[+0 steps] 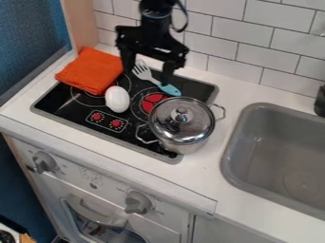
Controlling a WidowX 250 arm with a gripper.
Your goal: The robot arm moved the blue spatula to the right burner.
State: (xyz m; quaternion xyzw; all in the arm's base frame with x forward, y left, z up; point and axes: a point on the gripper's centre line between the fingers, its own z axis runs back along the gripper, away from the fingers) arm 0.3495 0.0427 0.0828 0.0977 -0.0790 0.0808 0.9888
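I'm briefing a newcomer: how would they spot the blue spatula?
Start with the black stove; the metal pot sits at its right. Just behind the pot, under the pincer, the spatula runs slantwise, pale slotted head towards the orange cloth. Unlike the pot, cloth and white egg, it has a light blue handle.

Black arm, thin dark looping cable, broad angular black hand, dark fingers

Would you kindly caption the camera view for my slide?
Open gripper over a blue-handled spatula on a stovetop, with lidded pot, white egg-shaped object and orange cloth.
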